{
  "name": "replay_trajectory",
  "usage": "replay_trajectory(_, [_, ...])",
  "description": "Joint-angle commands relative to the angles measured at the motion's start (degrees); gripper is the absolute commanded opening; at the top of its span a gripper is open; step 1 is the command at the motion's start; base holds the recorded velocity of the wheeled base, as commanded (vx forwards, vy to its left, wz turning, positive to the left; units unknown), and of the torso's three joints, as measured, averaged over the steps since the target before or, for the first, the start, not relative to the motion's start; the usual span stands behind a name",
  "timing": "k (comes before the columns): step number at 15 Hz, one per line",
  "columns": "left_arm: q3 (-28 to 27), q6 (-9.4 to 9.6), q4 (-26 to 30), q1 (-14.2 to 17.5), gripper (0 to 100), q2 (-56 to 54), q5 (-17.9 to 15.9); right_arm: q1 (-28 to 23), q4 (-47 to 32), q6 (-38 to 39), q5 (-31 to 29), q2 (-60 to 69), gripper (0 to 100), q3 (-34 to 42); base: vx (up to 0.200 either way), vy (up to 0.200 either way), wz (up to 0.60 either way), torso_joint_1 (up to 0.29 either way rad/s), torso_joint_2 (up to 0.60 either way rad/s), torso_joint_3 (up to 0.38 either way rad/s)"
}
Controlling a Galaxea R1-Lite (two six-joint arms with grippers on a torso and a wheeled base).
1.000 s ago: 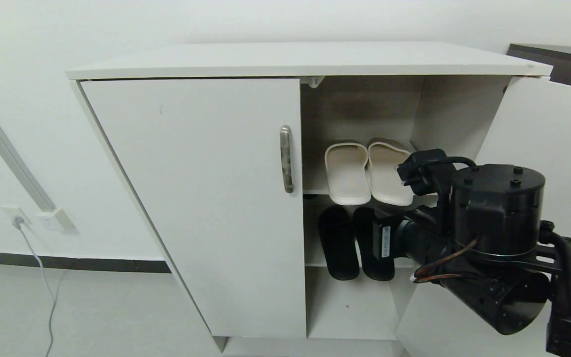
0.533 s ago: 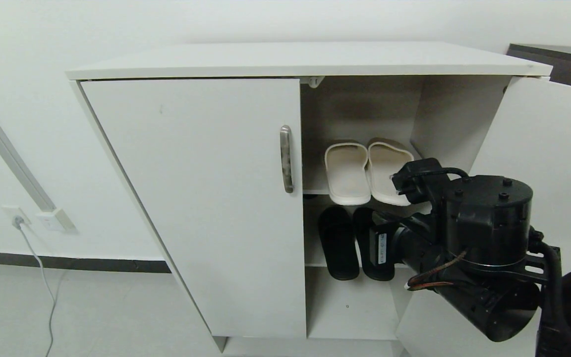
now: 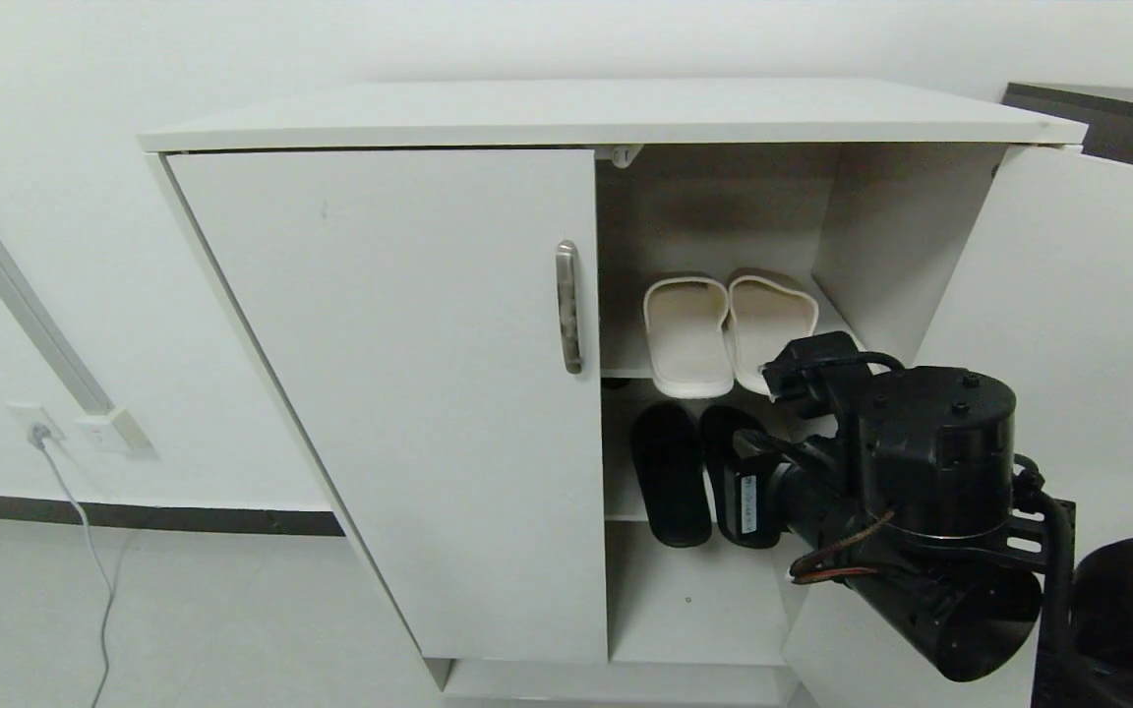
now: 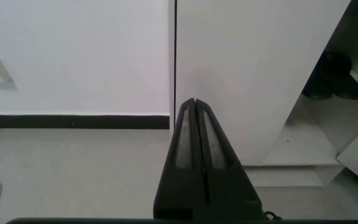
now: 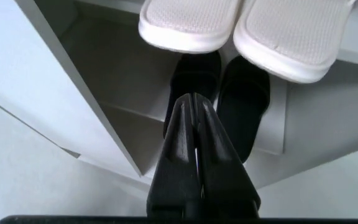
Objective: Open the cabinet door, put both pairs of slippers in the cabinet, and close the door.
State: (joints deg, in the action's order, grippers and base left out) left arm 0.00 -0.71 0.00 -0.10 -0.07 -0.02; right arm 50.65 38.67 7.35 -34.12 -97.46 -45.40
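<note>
The white cabinet (image 3: 616, 108) has its left door (image 3: 389, 393) closed and its right door (image 3: 1068, 324) swung open. A pair of white slippers (image 3: 729, 329) (image 5: 247, 25) lies on the upper shelf. Below it a pair of black slippers (image 3: 670, 472) (image 5: 244, 93) lies on the middle shelf. My right arm (image 3: 901, 492) hangs in front of the open side. My right gripper (image 5: 192, 99) is shut on nothing and points at the black slippers from just outside the shelf. My left gripper (image 4: 194, 102) is shut, holds nothing, and faces the closed left door (image 4: 241, 62).
A metal handle (image 3: 567, 307) runs down the left door's inner edge. The bottom compartment (image 3: 694, 600) lies under the black slippers. On the left wall, a socket with a cable (image 3: 35, 433) hangs down to the grey floor (image 3: 134, 610).
My right arm has drawn down and to the left in the head view. Both pairs of slippers have stayed in place. The head view has shifted slightly.
</note>
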Motion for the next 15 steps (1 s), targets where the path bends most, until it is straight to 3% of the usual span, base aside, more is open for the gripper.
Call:
replay_trajectory(1, [0.00,0.00,0.00,0.01,0,0.07,0.02,0.06,0.09,0.03,0.02,-0.18,0,0.05,-0.200,0.000,0.00,0.002,0.00,0.002])
replay_trajectory(13, [0.00,0.09,0.00,0.01,0,0.07,-0.06,-0.11,2.38,-2.08,0.46,-0.36,0,2.60,-0.200,0.000,0.00,0.003,0.00,0.002])
replay_trajectory(15, [0.00,0.00,0.00,0.01,0,0.07,-0.06,-0.11,2.29,-2.08,0.55,-0.45,0,2.60,0.000,0.000,0.00,0.000,0.00,0.000])
